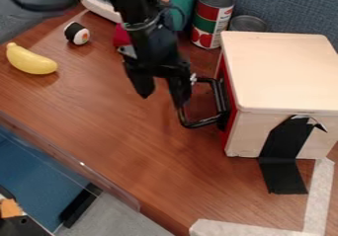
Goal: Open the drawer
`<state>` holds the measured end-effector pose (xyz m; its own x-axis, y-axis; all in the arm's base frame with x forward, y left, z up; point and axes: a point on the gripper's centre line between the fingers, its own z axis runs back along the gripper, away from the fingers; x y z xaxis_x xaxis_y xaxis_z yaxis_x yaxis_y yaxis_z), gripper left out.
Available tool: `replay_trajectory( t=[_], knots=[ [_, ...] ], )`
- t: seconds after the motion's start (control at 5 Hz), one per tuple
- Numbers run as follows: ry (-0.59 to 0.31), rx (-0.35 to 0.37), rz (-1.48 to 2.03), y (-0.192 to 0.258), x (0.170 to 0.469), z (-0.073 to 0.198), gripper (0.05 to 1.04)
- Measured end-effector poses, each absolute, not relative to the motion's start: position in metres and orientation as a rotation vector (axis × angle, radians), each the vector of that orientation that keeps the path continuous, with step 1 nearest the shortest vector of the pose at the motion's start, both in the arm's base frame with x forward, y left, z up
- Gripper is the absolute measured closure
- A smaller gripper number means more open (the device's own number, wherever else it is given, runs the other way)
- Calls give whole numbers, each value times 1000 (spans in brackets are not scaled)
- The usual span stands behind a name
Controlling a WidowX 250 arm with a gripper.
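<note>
The step in hand is, by judgement, engaging the handle, with the drawer (229, 124) appearing shut and its red front sitting flush in the near-upright side of the wooden box (284, 72). The black handle (200, 123) is projecting from that side of the box. The gripper (161, 96) is hanging beside the box's drawer side, its fingers standing clearly apart with nothing showing between them. The finger nearer the box is overlapping the handle's outer bar; whether it is pressing, hooking or merely passing in front, I cannot tell. The next move is calling for confirmed purchase behind the bar, then a straight pull away from the box.
</note>
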<state>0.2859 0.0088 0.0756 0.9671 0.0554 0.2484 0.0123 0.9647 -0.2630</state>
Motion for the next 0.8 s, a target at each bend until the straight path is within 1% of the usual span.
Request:
replay_trajectory(
  t=[0.2, 0.4, 0.8],
  knots=[
    [-297, -251, 85, 14, 297, 67, 83],
    [-332, -240, 129, 13, 301, 60, 83],
    [-342, -283, 204, 1, 300, 51, 83]
  ],
)
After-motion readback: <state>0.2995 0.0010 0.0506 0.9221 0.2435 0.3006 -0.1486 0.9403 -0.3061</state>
